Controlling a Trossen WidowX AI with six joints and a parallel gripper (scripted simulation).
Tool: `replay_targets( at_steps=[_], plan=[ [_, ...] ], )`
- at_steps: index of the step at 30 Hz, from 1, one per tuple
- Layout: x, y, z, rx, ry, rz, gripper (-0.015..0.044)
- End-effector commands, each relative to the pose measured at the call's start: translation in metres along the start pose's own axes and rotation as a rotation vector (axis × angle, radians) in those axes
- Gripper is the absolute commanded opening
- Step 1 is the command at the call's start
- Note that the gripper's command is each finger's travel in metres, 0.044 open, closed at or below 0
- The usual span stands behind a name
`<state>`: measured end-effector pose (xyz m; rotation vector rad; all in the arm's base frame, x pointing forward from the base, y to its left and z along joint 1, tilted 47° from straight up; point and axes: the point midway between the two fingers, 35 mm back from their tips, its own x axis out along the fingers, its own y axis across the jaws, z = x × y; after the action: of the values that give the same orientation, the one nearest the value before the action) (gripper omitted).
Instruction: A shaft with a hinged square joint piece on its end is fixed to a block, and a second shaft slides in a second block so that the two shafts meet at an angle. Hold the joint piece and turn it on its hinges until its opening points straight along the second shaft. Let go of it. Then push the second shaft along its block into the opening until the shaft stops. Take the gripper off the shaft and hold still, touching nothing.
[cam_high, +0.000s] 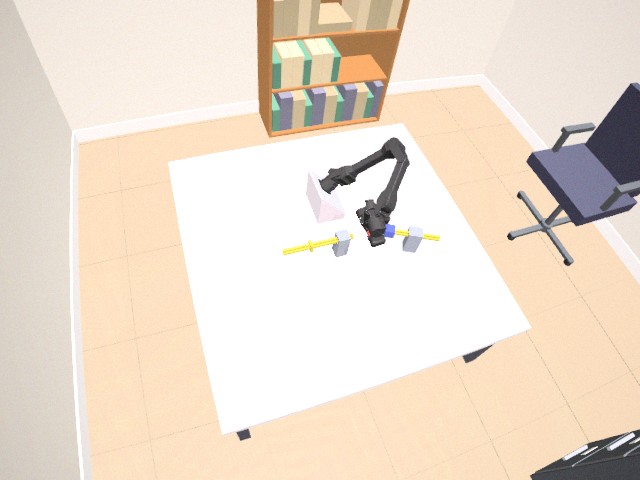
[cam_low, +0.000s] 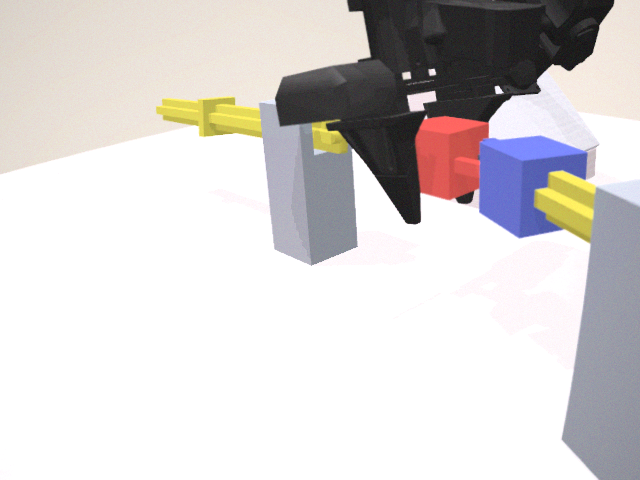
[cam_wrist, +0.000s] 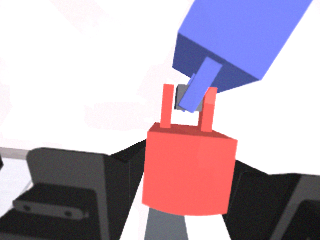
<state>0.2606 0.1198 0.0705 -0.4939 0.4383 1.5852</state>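
Observation:
The red joint piece (cam_high: 368, 233) (cam_low: 449, 155) (cam_wrist: 190, 170) is hinged to the blue piece (cam_high: 389, 230) (cam_low: 532, 180) (cam_wrist: 240, 40) and stands at an angle to it in the wrist view. The blue piece is on the yellow fixed shaft (cam_high: 431, 238) (cam_low: 573, 206) in its grey block (cam_high: 412, 241) (cam_low: 615, 310). My gripper (cam_high: 373, 237) (cam_low: 439, 209) is closed on the red piece, with a finger on each side. The second yellow shaft (cam_high: 323, 243) (cam_low: 237, 124) runs through the other grey block (cam_high: 342, 245) (cam_low: 330, 206); its near end is apart from the red piece. The red piece's opening is hidden.
A pale wedge-shaped block (cam_high: 323, 201) (cam_low: 547, 124) stands behind the shafts near the arm's base. The second shaft has a yellow collar (cam_high: 311, 245) (cam_low: 206, 116) on its outer part. A bookcase (cam_high: 263, 77) and a chair (cam_high: 578, 175) stand off the table.

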Motion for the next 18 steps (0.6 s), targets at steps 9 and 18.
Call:
replay_targets(
  at_steps=[9, 18],
  plan=[
    [-0.0001, -0.0001, 0.0000, 0.001, 0.001, -0.001, 0.0440],
    [-0.0011, -0.0001, 0.0004, 0.001, 0.024, 0.003, 0.0440]
  ],
)
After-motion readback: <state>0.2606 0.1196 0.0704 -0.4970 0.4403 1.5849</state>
